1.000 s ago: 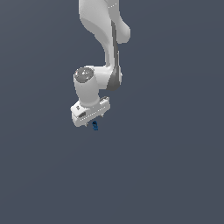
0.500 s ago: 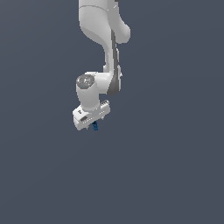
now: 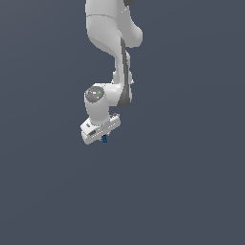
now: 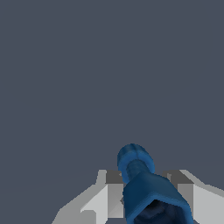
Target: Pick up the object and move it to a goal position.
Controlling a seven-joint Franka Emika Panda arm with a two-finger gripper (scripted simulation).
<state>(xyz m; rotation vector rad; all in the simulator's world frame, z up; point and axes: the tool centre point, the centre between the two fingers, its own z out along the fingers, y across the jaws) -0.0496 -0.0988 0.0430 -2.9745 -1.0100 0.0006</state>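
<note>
The object (image 3: 104,139) is a tiny dark blue piece peeking out under the white gripper (image 3: 102,138) in the exterior view. In the wrist view the object (image 4: 142,183) fills the space between the two pale fingers (image 4: 103,197), its knobbly end pointing away from the camera. The gripper (image 4: 146,188) is shut on it, one finger pressed against each side. The white arm comes down from the top of the exterior view, and its hand is tilted.
Only a flat dark grey surface (image 3: 191,182) shows around the arm in both views. No other objects, containers or edges appear.
The hand has moved slightly lower in the exterior view and turned a little. The fingers have closed on the blue piece.
</note>
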